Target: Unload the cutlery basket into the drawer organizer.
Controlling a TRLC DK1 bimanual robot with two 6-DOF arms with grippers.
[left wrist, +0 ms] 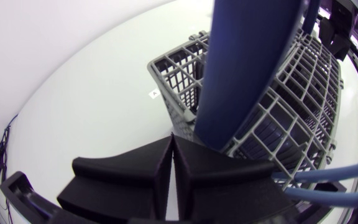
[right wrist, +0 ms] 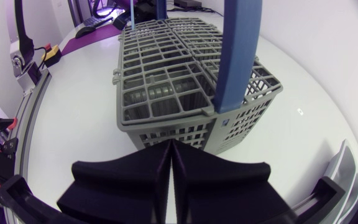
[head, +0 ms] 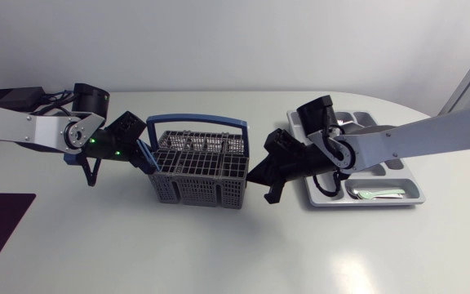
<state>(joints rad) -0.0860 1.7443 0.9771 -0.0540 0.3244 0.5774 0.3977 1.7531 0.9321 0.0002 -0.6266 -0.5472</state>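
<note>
1. A grey basket (head: 200, 170) with a blue handle (head: 198, 122) stands in the middle of the white table (head: 219, 253).
2. The left claw (head: 145, 155) is at the basket's left end, its fingers pressed together and holding nothing.
3. From the left wrist, the claw's (left wrist: 173, 140) tips sit right at the foot of the handle (left wrist: 247, 62), against the basket's (left wrist: 278, 124) end wall.
4. The right claw (head: 255, 173) is at the basket's right end, fingers also together and empty.
5. From the right wrist, the basket (right wrist: 166, 81) is just ahead of the claw (right wrist: 171, 144).
6. The grey organizer (head: 414, 184) lies to the right of the basket, under the right arm, with a pale utensil (head: 378, 194) in its front compartment.
</note>
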